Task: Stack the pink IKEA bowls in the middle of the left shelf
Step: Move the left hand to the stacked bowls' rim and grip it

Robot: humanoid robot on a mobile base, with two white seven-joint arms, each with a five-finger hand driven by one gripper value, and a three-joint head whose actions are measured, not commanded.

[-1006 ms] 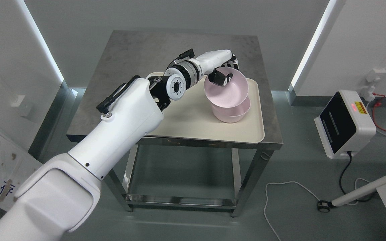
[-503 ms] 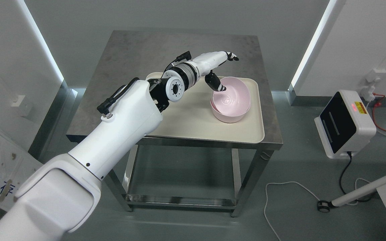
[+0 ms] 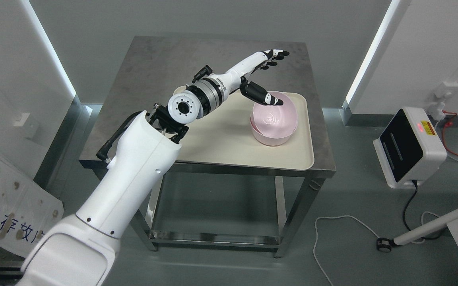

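Note:
Two pink bowls [image 3: 273, 123] sit nested, one inside the other, on the right part of a cream tray [image 3: 229, 139] on the steel table. My left hand [image 3: 274, 77] hovers above and behind the stack, open, fingers stretched toward the table's far right and thumb pointing over the upper bowl's rim. It holds nothing and is apart from the bowls. The left arm reaches in from the lower left. My right arm is out of view.
The grey steel table [image 3: 153, 67] has bare surface behind and left of the tray, and a lower shelf underneath. A white device with a black front [image 3: 408, 147] stands on the floor at right, with cables [image 3: 332, 234] and a wheeled leg nearby.
The left hand let the upper bowl drop into the lower one, opened its fingers, and lifted up and away. The arm's elbow moved back toward me.

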